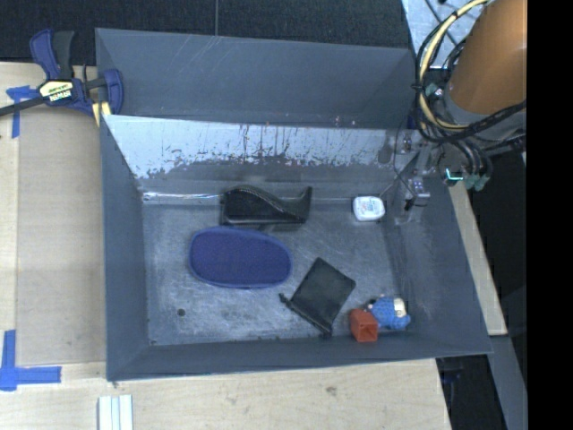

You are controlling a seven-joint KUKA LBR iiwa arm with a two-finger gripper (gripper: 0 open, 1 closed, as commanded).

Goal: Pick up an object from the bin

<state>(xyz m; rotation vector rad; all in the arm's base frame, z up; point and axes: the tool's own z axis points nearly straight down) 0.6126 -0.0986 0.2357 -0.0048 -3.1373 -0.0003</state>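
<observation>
My gripper (407,211) hangs at the bin's right side, its thin fingers pointing down just above the floor near the back right corner. Right beside it to the left lies a small white rounded object (368,209), apart from the fingers. Nothing shows between the fingers. A black flat wallet-like piece (320,294) lies tilted at the front right of the floor. A small blue and red toy (377,319) sits in the front right corner.
A blue oval disc (239,258) lies on the floor's left half. A black wedge-shaped object (265,206) rests against the back wall. The arm with its orange cover and cables stands over the bin's right rim.
</observation>
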